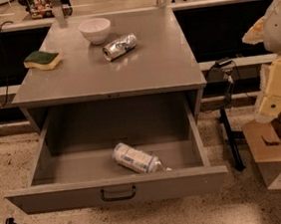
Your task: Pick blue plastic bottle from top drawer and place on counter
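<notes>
Gripper (276,89) hangs beyond the desk's (151,68) right edge, open. The blue plastic bottle (135,159) lies diagonally in the open top drawer (49,198), cap toward the front-right corner.

The scene is lit dimly, with warm yellow light from above; soft shine is seen on the counter (126,75) beside the silver can (119,46); the back of the top drawer (64,195) is darkened by shadow; the gripper (276,89), at the right edge beside the counter, is lit pale yellow.
</notes>
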`<action>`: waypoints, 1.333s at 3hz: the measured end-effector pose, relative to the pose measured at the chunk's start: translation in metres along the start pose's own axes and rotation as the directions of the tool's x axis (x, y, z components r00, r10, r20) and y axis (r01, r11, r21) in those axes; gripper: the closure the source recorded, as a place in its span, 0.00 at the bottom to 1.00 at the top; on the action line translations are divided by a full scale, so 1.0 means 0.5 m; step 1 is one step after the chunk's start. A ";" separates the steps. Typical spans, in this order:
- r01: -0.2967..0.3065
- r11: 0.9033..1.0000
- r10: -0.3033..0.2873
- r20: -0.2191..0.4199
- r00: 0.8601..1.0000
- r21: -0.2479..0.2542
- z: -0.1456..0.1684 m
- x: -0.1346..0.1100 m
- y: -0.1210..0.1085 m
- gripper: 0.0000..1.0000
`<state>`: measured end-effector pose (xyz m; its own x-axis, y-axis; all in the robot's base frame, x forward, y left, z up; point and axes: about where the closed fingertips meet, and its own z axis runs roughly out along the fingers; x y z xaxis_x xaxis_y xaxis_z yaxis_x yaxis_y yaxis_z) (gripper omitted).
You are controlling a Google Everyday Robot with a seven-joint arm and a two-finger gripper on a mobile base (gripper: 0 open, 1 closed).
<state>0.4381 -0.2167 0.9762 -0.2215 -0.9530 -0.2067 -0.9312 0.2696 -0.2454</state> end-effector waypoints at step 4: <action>0.052 0.985 -0.033 0.112 0.993 -0.164 0.300 -0.294 0.010 0.00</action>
<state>0.5097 -0.0546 0.8632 -0.1565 -0.9401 -0.3029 -0.9762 0.1938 -0.0971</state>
